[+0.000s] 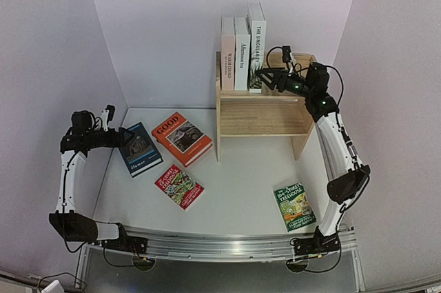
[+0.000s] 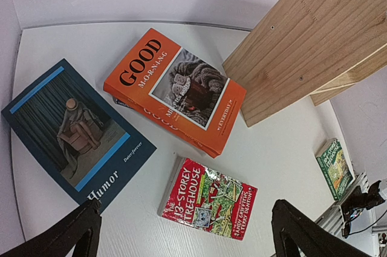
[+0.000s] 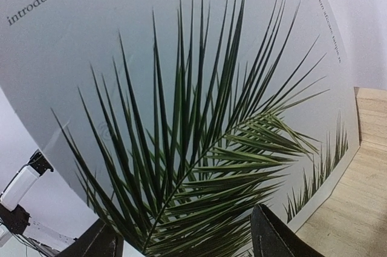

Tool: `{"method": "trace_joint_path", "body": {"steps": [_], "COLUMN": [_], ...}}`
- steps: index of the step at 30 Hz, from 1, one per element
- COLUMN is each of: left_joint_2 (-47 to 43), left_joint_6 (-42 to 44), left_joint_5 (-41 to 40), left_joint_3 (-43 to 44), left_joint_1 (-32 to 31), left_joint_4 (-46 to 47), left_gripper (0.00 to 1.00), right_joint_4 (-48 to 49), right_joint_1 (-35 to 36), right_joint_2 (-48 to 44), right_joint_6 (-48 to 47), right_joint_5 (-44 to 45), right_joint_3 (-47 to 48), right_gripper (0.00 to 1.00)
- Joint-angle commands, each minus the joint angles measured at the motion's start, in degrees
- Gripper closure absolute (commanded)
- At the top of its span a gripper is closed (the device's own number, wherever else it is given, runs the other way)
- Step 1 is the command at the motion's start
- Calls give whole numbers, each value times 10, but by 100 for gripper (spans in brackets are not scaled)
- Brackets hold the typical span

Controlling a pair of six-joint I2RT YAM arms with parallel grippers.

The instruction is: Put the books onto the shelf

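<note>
shelf top | left: three upright books block | right: open | table: flat books scattered

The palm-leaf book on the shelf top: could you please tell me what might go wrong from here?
The palm-leaf book stands upright with nothing on its right but the open right gripper; it may topple rightward. The shelf looks light, so a push could shift it.
</note>
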Motion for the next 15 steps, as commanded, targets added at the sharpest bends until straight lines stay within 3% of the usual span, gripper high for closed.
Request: {"method": "trace_joint_path", "body": {"steps": [1, 11, 15], "left_joint_2": [-5, -4, -5], "left_joint_6": [8, 8, 8], "left_joint_5": [1, 4, 3], "left_joint_3": [0, -6, -6], "left_joint_1": [-2, -2, -2], "left_joint_4": [4, 6, 7], "left_gripper": [2, 2, 2], "right_joint_4": [-6, 26, 45], "right_joint_1": [-1, 2, 9], "right_joint_2": [22, -2, 15], "right_joint_6": [-8, -15, -7], "right_joint_5": [23, 63, 65], "right_joint_3": [-9, -73, -50], "right_gripper": [30, 30, 31]}}
